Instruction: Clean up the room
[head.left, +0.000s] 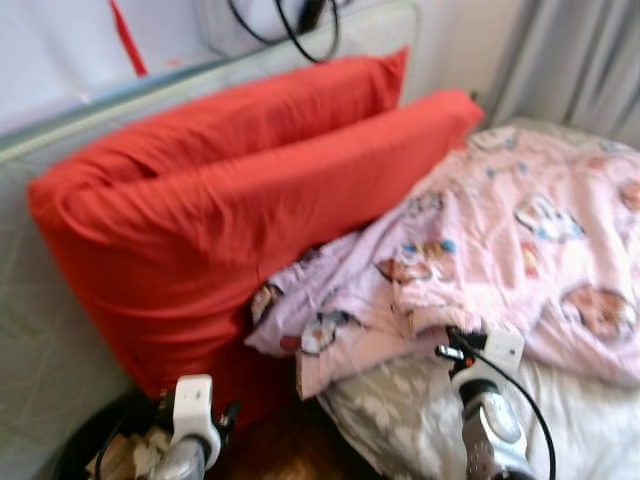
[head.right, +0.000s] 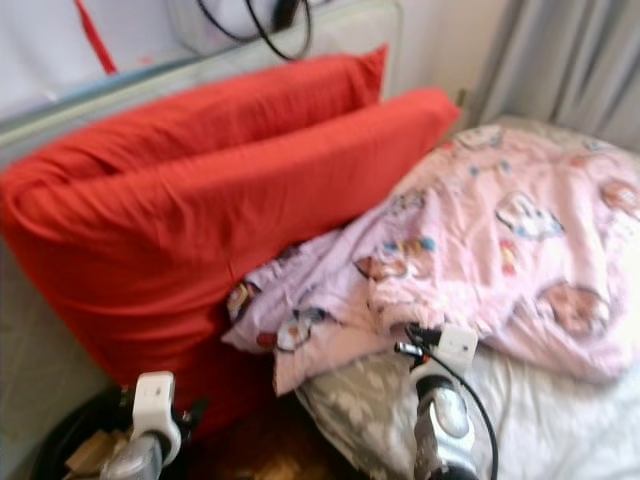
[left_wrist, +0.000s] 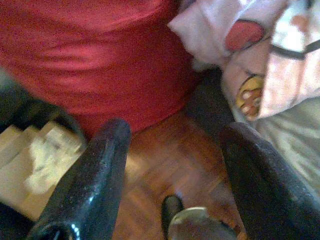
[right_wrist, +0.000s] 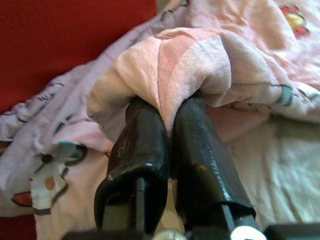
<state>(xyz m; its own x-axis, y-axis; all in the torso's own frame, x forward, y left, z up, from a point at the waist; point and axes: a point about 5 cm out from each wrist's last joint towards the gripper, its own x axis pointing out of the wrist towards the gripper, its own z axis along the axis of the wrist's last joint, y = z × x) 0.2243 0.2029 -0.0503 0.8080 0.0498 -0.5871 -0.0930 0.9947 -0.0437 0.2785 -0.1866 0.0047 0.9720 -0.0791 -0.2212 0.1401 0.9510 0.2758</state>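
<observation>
Behind everything a red pillow (head.left: 220, 210) leaned against the wall; the pink blanket (head.left: 520, 250) lay bunched on the bed, its near edge pinched in the right gripper (right_wrist: 167, 107); the left gripper (left_wrist: 175, 150) hung released over wood floor (left_wrist: 170, 155), farther off.

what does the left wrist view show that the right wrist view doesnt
Left wrist view alone: the left end effector with its fingers spread wide over the wooden floor, and cardboard scraps in a dark bin.

Right wrist view alone: the right end effector with its fingers pressed together, their tips tucked into a fold of the pink blanket, and the pale sheet beneath.

Both: the red pillow and the pink cartoon-print blanket.
</observation>
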